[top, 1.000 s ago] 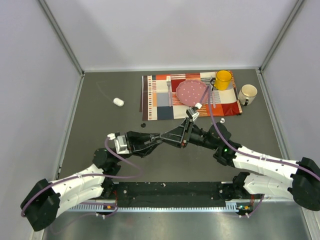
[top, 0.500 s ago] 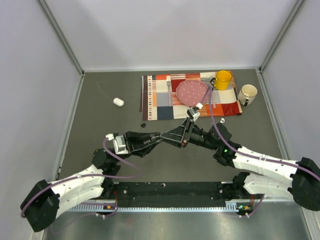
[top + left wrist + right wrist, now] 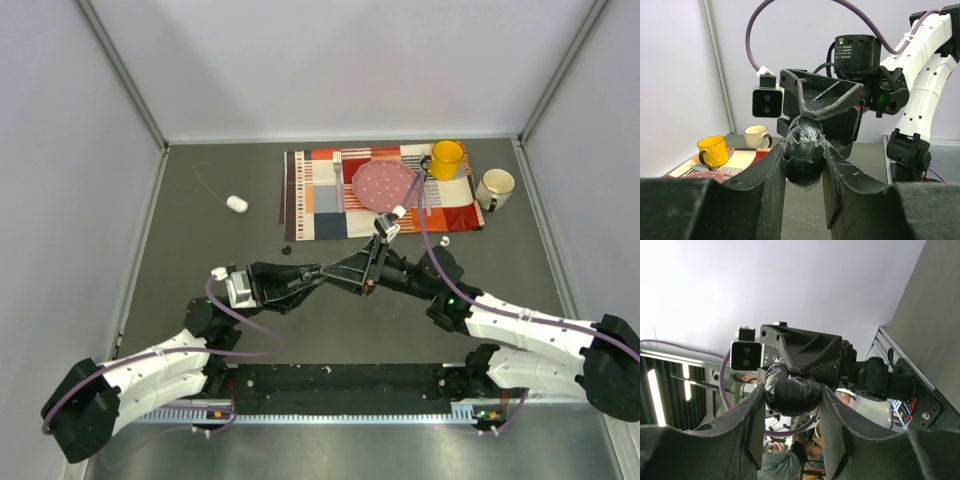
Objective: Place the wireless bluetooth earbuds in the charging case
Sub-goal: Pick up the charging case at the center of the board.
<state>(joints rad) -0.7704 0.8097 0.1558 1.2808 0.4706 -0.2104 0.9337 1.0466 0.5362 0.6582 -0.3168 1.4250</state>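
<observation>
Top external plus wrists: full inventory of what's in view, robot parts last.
placemat: one, red-orange-white check, far side of table
plate: one, pink, on placemat
fork: one, silver, on placemat left of plate
yellow mug: one, yellow, placemat's far right corner
white mug: one, cream, on table right of placemat
white pod: one, white, on table left of placemat
white earbud: one, white, on table by placemat's near right corner
black bud: one, black, on table by placemat's near left corner
black case: one, black, between both grippers
left gripper: one, black, shut on black case
right gripper: one, black, shut on black case
</observation>
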